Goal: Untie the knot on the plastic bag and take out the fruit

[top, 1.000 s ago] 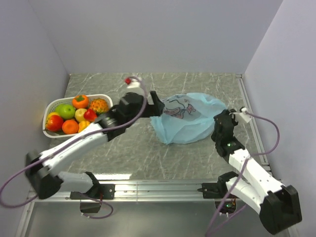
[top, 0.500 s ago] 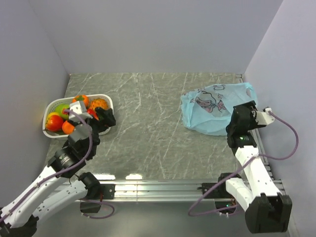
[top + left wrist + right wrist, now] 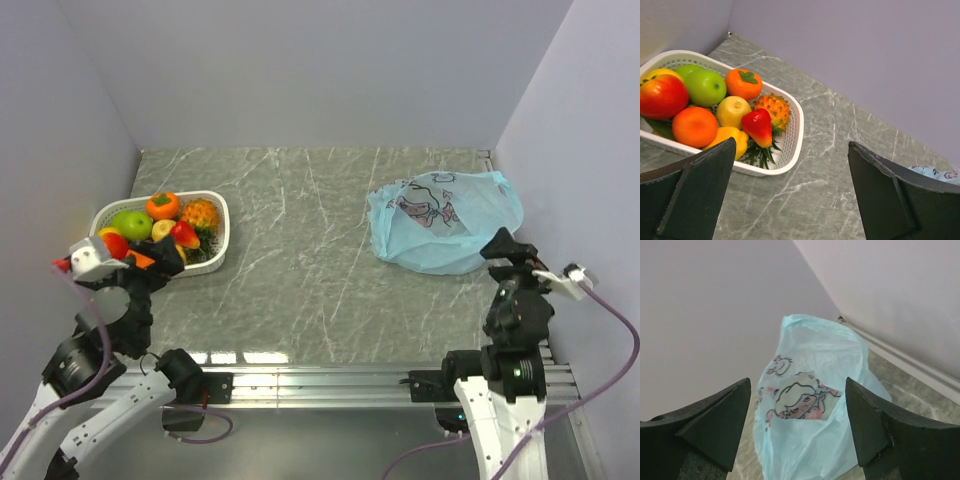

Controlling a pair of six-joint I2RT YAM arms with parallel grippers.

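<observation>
Top external view first: where is the plastic bag (image 3: 445, 225)?

Me: On the right half of the tabletop (image 3: 300, 270), towards the far right corner. It is slumped in a low, pale blue heap with its cartoon print facing up. My right gripper (image 3: 503, 245) sits just beside its near right edge. From that view I can't tell whether it touches the plastic.

Asker: And the knot?

Me: I can't make it out in any view; the plastic is too crumpled.

Asker: Is either gripper holding anything?

Me: No. In the right wrist view my two fingers (image 3: 715, 415) stand wide apart. The bag lies ahead of them, framed in the gap, with no plastic pinched. In the left wrist view my left gripper (image 3: 792, 145) is spread just as wide, and tabletop and the near corner of the basket (image 3: 795, 105) show between its fingers.

Asker: Where is the fruit (image 3: 163, 230)?

Me: Piled in that white slotted basket at the far left of the tabletop, well apart from the bag. The left wrist view shows:
- a red apple (image 3: 662, 95)
- a round orange (image 3: 694, 126)
- yellow pieces (image 3: 733, 111)
- a red strawberry-like piece (image 3: 758, 126)
- a persimmon (image 3: 743, 83) with a green top

A green apple (image 3: 705, 87) and a spiky pineapple-like fruit (image 3: 772, 109) lie among them. In the top external view my left gripper hangs at the basket's near side.
</observation>
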